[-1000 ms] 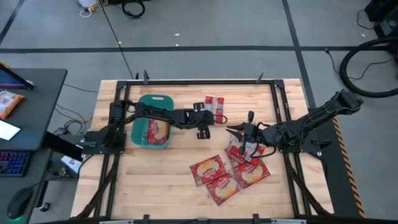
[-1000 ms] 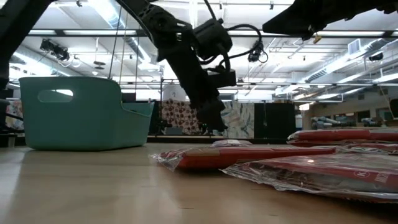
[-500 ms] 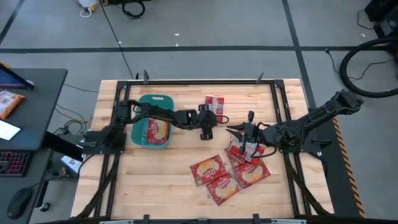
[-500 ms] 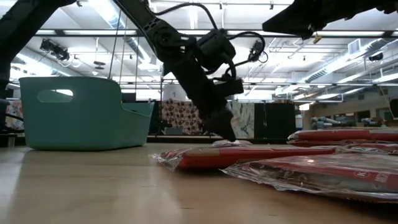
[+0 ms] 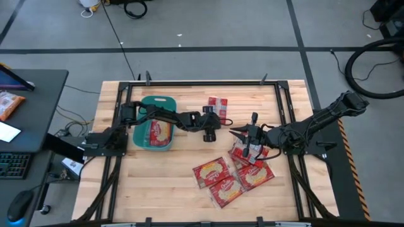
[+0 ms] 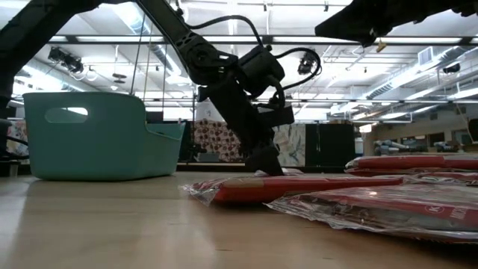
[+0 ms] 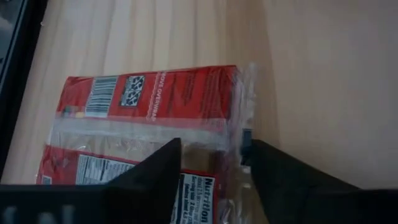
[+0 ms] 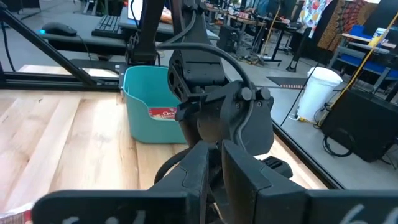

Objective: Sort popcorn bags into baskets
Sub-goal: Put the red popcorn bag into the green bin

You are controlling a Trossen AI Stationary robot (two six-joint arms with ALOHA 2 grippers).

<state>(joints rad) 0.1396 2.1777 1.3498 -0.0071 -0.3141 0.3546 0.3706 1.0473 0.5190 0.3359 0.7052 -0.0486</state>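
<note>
Change since earlier frames: your left end effector (image 5: 211,128) had stayed beside the far lone popcorn bag (image 5: 218,104) and dropped lower over it; the right arm had not shifted.
Left end effector: its fingers (image 7: 155,168) stood spread, straddling one edge of that bag (image 7: 146,112) and pinching nothing yet.
Right end effector (image 5: 243,134): it waited just above the near cluster of bags (image 5: 235,173); its fingers were nearly together.
Bag locations: one lay in the basket, one alone at the far middle of the surface (image 5: 177,189), the others overlapped near the right arm.
Handling, as judged: the packet looked flat, light and limp, its clear wrap slick and crinkly.
Where to grip, as judged: you would do best to take the crimped end seam, where the film gathers, not the smooth face.
Risk: it may slide on the wood before the fingers seat.
</note>
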